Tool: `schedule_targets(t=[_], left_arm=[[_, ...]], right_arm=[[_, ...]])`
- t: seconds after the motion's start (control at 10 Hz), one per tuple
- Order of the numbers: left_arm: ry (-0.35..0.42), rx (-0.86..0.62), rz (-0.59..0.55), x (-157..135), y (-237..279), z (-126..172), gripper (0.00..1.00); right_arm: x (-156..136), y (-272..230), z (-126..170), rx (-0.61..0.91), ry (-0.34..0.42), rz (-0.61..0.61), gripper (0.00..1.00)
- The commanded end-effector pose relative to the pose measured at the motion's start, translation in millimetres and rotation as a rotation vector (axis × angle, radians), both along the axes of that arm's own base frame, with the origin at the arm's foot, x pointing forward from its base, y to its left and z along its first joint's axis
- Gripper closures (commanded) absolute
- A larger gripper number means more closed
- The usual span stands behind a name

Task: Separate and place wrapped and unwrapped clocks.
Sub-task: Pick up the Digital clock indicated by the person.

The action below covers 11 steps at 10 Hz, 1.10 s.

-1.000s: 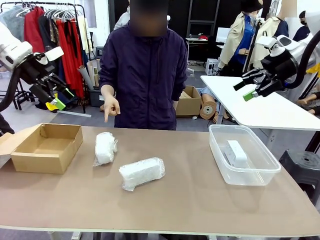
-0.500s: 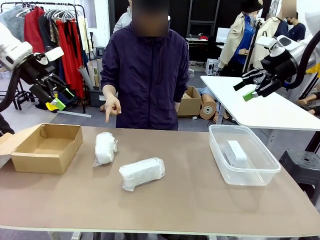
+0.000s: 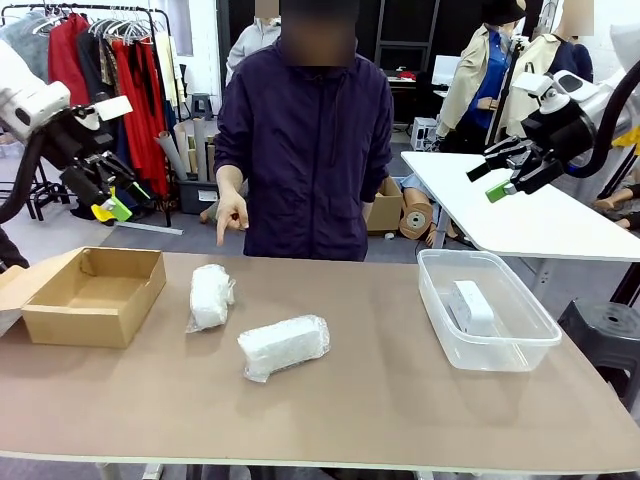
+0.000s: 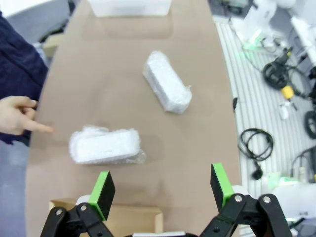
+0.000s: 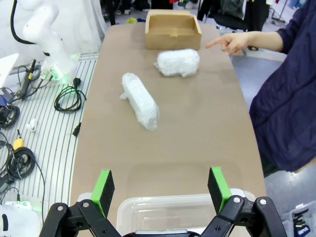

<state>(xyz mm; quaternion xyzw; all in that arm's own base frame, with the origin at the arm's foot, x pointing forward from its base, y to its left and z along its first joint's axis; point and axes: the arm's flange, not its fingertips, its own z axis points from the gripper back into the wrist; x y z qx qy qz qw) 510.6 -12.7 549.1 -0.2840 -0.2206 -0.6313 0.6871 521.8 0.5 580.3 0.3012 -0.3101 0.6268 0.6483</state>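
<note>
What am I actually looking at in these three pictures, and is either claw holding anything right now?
These are two white robot arms, each ending in a two-finger claw with green pads. The front view looks across the brown table at a person; the left gripper and right gripper hang raised at its sides, both open, holding nothing. The other two pictures come from a camera on each wrist, looking down past that claw's fingers. On the table lie two bubble-wrapped lumps: the far bundle and the near bundle. A cardboard box stands at the robot's left; a clear tub at its right holds a bare white block. The person's hand points down beside the far bundle.
</note>
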Motion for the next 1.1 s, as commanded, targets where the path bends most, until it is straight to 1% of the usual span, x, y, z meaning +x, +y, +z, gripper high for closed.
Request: schedule_targets(t=[0.0,0.1,0.3,0.4,0.5,0.6,0.7,0.8,1.0], left_arm=[[0.065,-0.009,0.097,9.5,-21.3,8.3,0.00],[0.071,-0.005,0.207,9.2,-36.2,8.7,0.00],[0.073,0.035,0.315,10.2,-52.7,17.0,0.00],[0.072,0.064,0.364,12.0,-61.4,15.5,0.00],[0.091,0.146,0.437,15.0,-63.5,13.1,0.00],[0.073,0.165,0.458,16.6,-72.5,9.2,0.00],[0.065,0.139,0.366,16.5,-73.2,12.4,0.00],[0.063,0.109,0.414,22.6,-65.3,15.6,0.00],[0.063,0.109,0.414,22.6,-65.3,15.6,0.00]], right_arm=[[-5.5,0.1,-1.3,-0.006,-0.010,0.007,0.00],[-5.5,0.1,-1.3,-0.006,-0.010,0.007,0.00],[-5.5,0.1,-1.3,-0.006,-0.010,0.007,0.00],[-5.5,0.1,-1.3,-0.006,-0.010,0.007,0.00],[-5.5,0.1,-1.3,-0.006,-0.010,0.007,0.00],[-5.5,0.1,-1.3,-0.006,-0.010,0.007,0.00],[-5.5,0.1,-1.3,-0.006,-0.010,0.007,0.00],[-5.5,0.1,-1.3,-0.006,-0.010,0.007,0.00],[-5.5,0.1,-1.3,-0.006,-0.010,0.007,0.00]])
